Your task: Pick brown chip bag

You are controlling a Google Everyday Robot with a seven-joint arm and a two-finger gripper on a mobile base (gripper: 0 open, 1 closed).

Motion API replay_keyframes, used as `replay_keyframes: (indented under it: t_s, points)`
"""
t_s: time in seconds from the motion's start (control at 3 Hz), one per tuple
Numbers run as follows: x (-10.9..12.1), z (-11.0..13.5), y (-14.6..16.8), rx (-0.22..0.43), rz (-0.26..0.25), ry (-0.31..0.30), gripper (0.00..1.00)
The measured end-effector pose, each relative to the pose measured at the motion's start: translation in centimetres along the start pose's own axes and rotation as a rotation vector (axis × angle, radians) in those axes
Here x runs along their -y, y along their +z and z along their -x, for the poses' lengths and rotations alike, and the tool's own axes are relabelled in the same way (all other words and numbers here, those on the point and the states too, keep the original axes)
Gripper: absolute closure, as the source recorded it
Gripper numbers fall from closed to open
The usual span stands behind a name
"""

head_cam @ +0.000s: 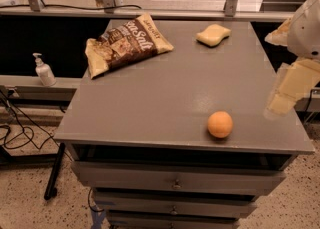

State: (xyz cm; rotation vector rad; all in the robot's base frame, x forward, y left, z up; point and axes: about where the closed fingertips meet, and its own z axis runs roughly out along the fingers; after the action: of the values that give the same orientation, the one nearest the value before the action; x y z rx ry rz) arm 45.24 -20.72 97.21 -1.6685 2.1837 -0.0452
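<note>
Gripper (292, 90), pale and yellowish, hangs at the right edge of the grey surface (165, 98), toward the front right corner; whether it is spread or closed cannot be told. Nearest it, an orange ball (220, 124) sits by the front edge, apart from the gripper. A pale yellow sponge (213, 34) lies near the back edge, right of centre. The brown chip bag (127, 44), lettered "Sea Salt", lies flat at the back left corner, well apart from the gripper. Drawers (175, 183) show below the front edge; a pump bottle (44, 70) stands on a ledge left of the surface.
</note>
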Motion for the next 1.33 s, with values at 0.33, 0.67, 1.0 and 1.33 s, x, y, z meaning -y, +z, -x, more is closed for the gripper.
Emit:
replay_keyframes:
  t_s: [0.33, 0.67, 1.0, 1.33]
  points:
    - [2.5, 3.9, 3.5, 0.204, -0.016, 0.04, 0.0]
    - [5.1, 8.9, 5.8, 0.376, -0.041, 0.048, 0.0]
    - [7.0, 14.3, 7.3, 0.521, -0.063, 0.051, 0.0]
    - [7.0, 14.3, 7.3, 0.521, -0.063, 0.05, 0.0]
